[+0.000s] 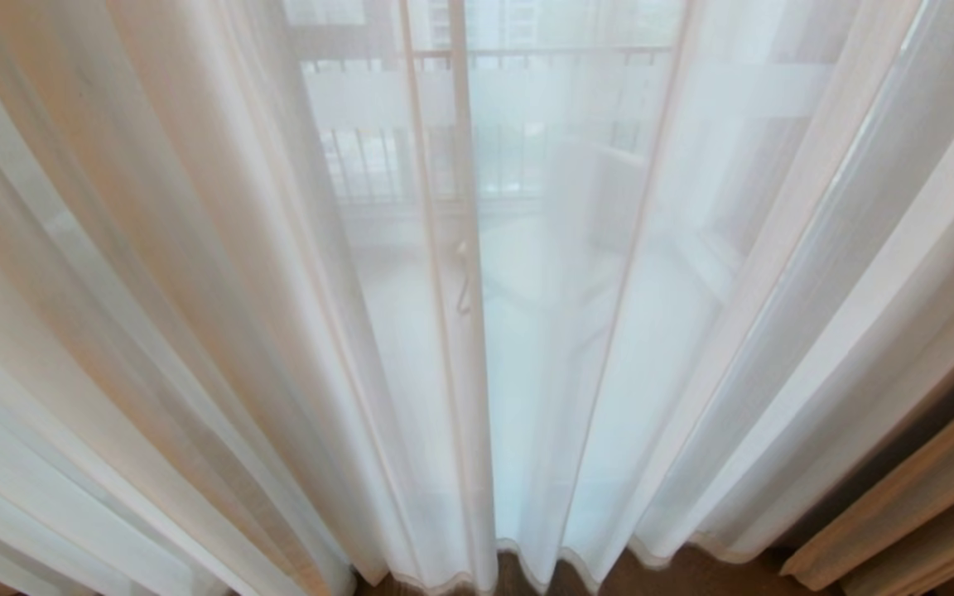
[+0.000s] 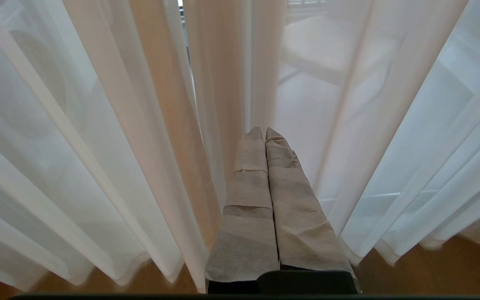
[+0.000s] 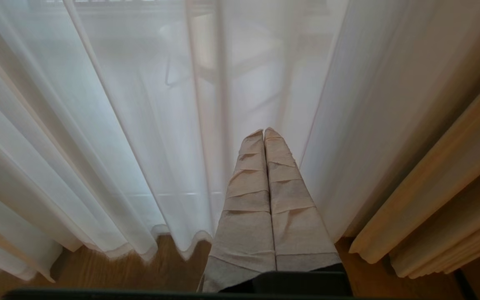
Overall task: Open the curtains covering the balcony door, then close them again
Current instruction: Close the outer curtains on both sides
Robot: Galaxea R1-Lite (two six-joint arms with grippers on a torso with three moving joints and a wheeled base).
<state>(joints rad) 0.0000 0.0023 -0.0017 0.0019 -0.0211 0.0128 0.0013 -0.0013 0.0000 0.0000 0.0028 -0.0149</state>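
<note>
Both grippers closed, curtains (image 1: 195, 248) probably drawn

Thin, sheer white curtains (image 1: 576, 348) of fine, matt, see-through cloth hang in soft pleats ahead of both grippers. Beside the right gripper (image 3: 264, 132), a heavier beige woven drape (image 3: 440, 196) looks opaque and matt. Creased, paper-like tape, pale grey and dull, wraps each gripper's fingers (image 2: 248, 183). Below is a smooth brown wooden floor (image 3: 111, 271).

floor (image 3: 111, 271): brown wood, under the tool | balcony railing (image 1: 560, 56): dim, far beyond the tool
</note>
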